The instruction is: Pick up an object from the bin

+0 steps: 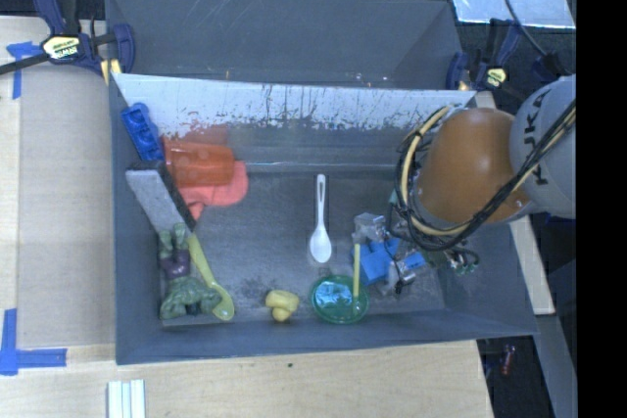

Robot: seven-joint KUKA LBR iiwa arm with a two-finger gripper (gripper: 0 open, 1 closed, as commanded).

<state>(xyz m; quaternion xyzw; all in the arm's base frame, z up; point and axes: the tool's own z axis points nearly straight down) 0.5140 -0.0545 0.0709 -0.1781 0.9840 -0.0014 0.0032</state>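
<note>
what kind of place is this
Probably a robotics lab's picking rig: a grey metal bin holding loose odds like a white spoon and a green toy, with a KUKA arm reaching in.

We see a grey metal bin (274, 210). On its floor:
- white plastic spoon (320, 225), mid-floor
- round green translucent dish (338, 301) and small yellow lump (281, 303), along the near wall
- green plastic toy figure (186, 294), near-left corner
- orange block (199, 162) touching a pink soft piece (223, 191), left side
- blue plastic toy (141, 132), far-left corner
</note>
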